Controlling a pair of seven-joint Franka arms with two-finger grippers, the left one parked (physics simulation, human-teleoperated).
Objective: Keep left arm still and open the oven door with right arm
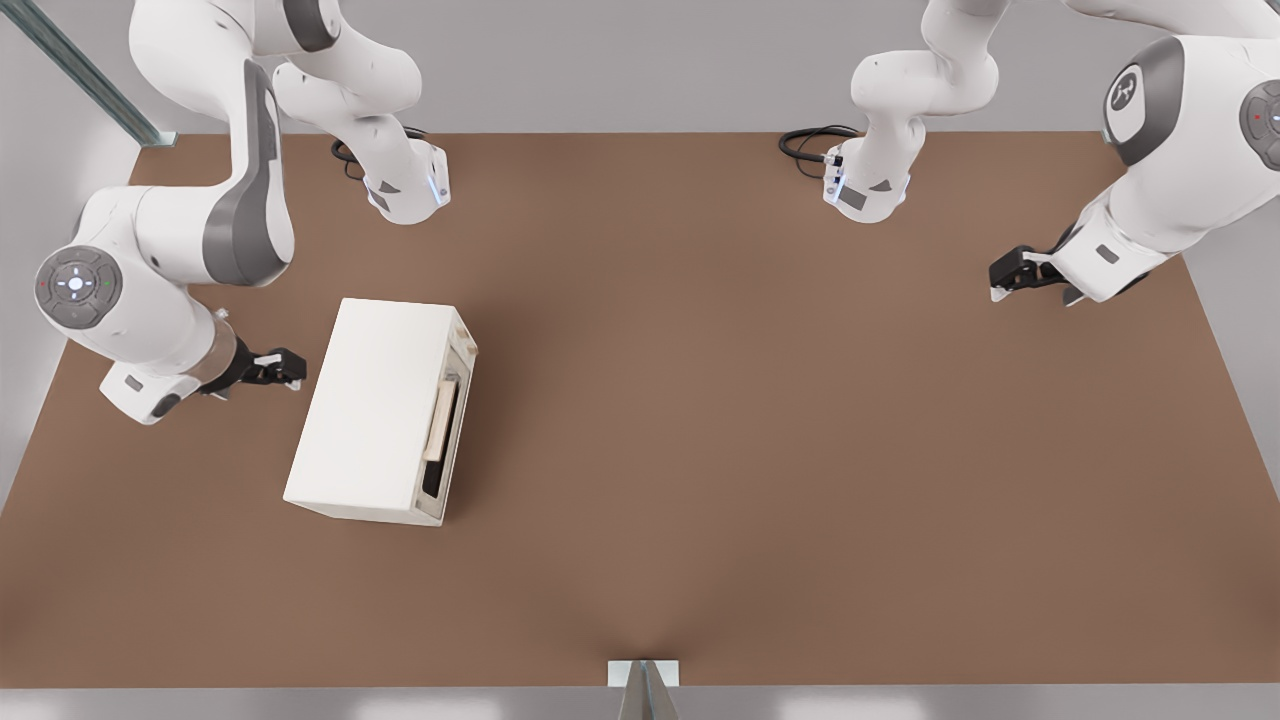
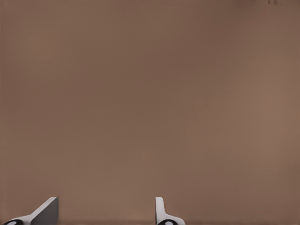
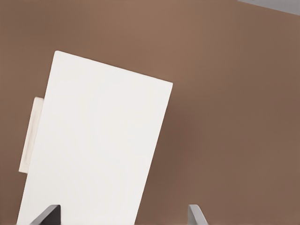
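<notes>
My gripper (image 1: 288, 368) hangs high, above the level of the oven's top, around its edge on the front view's left. That is the oven's back. My fingers (image 3: 47, 216) stand wide apart with nothing between them.

The door (image 1: 461, 372) is on the opposite face, towards the front view's right. It looks shut, flat against the box. Its tan handle (image 1: 443, 418) runs along it, above the dark window (image 1: 433, 480). From my wrist I see mostly the oven's plain top, and only a sliver of the handle (image 3: 28, 140) peeks past the far edge.

So I judge the job not yet begun, and the whole box lies between me and the handle.

- **Bumping the box:** a low, straight path would push the oven across the tabletop and shift the handle from where I expect it. I should stay high and cross over the top.
- **Poor grip:** the handle sits close to the door, with little room behind it. A finger could land on the panel and slip off.
- **Wrong pull:** I cannot tell where the hinge is. Pulling against its arc, or too hard, could drag or tip the oven instead of swinging the door.
</notes>
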